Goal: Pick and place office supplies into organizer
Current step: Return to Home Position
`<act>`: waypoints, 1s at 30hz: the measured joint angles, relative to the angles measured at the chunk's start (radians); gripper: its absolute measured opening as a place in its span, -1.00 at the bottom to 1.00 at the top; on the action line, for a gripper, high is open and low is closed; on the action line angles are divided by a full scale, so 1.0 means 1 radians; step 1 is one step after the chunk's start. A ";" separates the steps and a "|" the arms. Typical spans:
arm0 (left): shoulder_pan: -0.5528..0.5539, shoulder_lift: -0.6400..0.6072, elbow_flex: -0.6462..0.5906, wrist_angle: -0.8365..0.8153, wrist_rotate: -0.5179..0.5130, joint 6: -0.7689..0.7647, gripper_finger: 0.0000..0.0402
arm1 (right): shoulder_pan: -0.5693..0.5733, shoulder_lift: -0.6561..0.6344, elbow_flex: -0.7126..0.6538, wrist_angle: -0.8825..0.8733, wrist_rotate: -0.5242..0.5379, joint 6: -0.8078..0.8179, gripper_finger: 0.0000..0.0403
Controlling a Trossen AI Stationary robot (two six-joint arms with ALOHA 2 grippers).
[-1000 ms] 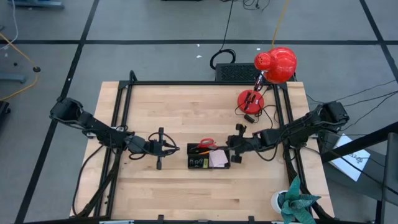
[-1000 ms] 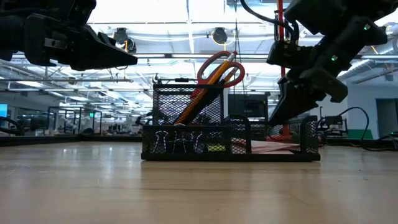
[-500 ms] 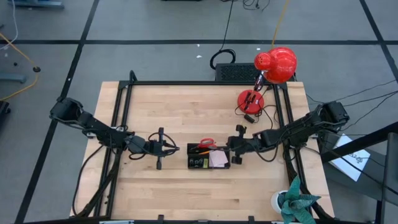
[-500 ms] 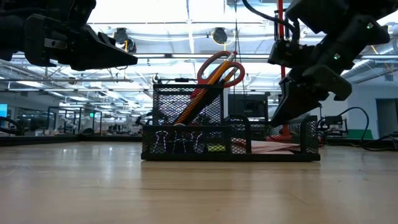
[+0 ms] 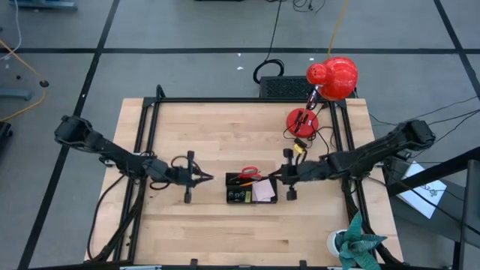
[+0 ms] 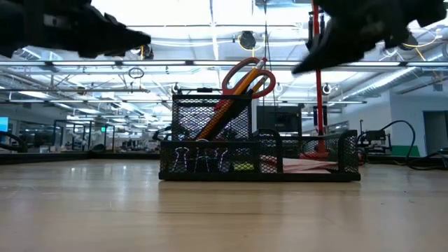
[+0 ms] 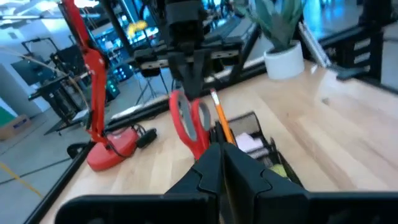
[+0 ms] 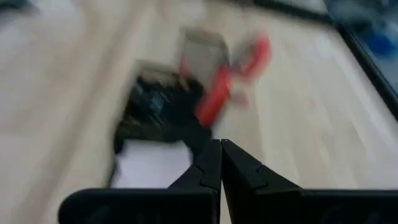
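High view shows you the right gripper (image 5: 275, 177) clenched on nothing, raised just off one end of the organizer (image 5: 251, 202) at mid-table. Scissors (image 5: 250, 171) and pink pad (image 5: 263, 192) sit inside. Your left gripper (image 5: 206, 178) hangs off the other end, also clenched and empty.

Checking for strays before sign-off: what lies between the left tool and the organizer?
Nothing. The high view shows only bare wooden table between the left tool and the organizer.

Bright, even overhead light.
Glare from ceiling lights (image 6: 203, 14) in low view; organizer (image 6: 206, 115) backlit to near-black mesh; faint, soft shadows on table (image 5: 210, 135).
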 joint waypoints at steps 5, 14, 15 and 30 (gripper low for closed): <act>0.123 -0.136 0.000 -0.113 0.110 -0.047 -0.87 | -0.088 -0.101 -0.039 0.168 -0.171 -0.098 -1.00; 0.140 -0.482 0.005 -0.378 0.101 0.002 -0.87 | -0.220 -0.382 -0.226 0.269 -0.294 -0.034 -1.00; 0.132 -0.523 0.004 -0.418 0.101 0.003 -0.87 | -0.223 -0.418 -0.257 0.278 -0.293 -0.015 -1.00; -0.006 -0.740 -0.246 -0.274 -0.003 -0.042 -0.96 | -0.176 -0.733 -0.530 0.360 -0.242 0.053 -1.00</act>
